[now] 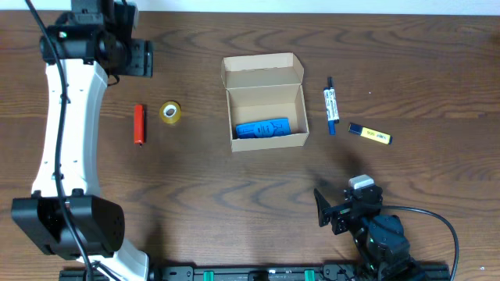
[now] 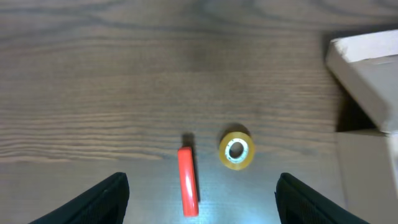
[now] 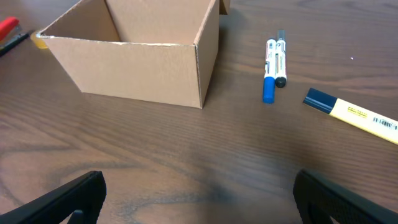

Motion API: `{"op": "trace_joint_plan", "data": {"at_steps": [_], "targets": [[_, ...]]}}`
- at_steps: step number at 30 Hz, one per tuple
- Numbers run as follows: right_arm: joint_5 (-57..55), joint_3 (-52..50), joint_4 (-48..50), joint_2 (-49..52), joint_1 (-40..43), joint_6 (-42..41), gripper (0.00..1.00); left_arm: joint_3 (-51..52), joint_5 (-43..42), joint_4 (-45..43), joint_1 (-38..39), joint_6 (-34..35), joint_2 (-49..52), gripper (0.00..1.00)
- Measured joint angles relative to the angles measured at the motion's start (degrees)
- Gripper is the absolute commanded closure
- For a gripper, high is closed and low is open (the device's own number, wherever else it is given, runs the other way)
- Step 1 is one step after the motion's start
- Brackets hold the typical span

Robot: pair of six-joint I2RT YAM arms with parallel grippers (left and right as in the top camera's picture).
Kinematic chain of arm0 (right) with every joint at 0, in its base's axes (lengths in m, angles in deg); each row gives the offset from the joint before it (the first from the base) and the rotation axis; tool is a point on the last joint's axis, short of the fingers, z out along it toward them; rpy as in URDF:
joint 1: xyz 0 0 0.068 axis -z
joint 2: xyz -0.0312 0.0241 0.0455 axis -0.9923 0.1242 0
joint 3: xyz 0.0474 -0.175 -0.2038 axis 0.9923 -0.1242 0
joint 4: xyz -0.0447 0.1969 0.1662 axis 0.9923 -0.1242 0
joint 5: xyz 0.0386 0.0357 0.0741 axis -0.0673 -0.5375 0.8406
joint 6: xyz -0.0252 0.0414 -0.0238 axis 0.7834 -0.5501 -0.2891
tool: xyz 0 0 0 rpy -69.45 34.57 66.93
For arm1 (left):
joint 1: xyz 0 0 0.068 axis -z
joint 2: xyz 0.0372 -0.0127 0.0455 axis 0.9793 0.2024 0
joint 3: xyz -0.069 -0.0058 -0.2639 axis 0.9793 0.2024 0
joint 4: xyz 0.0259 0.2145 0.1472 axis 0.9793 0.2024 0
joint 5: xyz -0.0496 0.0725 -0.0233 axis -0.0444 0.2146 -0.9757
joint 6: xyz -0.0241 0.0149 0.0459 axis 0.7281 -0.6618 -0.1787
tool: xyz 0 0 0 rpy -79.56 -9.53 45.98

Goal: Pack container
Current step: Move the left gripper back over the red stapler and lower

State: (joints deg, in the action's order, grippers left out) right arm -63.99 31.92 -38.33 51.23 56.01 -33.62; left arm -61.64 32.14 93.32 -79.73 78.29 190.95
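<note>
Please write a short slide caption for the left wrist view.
Open left pincer facing red marker and yellow tape roll; cardboard box at right.

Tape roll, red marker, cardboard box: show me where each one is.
tape roll (image 2: 237,163), left wrist view, yellow outer band
red marker (image 2: 188,186), left wrist view, middle of barrel
cardboard box (image 3: 134,68), right wrist view, near wall

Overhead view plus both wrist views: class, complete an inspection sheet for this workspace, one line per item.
Surface: dark wood-grain table.
Job's things: cardboard box open, flap back, blue item inside; red marker and tape roll on its left; blue pen and yellow highlighter on its right.
Clutter: nothing seen.
Grippers: left gripper open, empty, above red marker and tape roll; right gripper open, empty.
Cables: black cable along left arm; second cable behind right arm.
Surroundings: pale strip beyond far table edge.
</note>
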Motion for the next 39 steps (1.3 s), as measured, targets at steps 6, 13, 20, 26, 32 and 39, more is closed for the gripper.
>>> {"op": "trace_joint_plan", "data": {"at_steps": [6,13,20,26,32,39], "targets": [[0.0,0.0,0.0,0.0,0.0,0.0,0.01,10.36,-0.44,-5.6,-0.9,-0.02,0.0,0.23],[0.0,0.0,0.02,0.0,0.0,0.0,0.01,21.29,-0.68,-9.92,-3.08,-0.02,0.0,0.24],[0.0,0.0,0.0,0.0,0.0,0.0,0.01,29.42,-0.85,-17.31,-5.62,-0.02,0.0,0.24],[0.0,0.0,0.0,0.0,0.0,0.0,0.01,31.32,-1.07,-19.39,-5.62,-0.87,0.09,0.24],[0.0,0.0,0.0,0.0,0.0,0.0,0.01,31.32,-1.05,-20.09,-5.62,-2.12,2.86,0.25],[0.0,0.0,0.0,0.0,0.0,0.0,0.01,31.36,-1.05,-23.17,-5.62,-2.82,7.21,0.26]]}}
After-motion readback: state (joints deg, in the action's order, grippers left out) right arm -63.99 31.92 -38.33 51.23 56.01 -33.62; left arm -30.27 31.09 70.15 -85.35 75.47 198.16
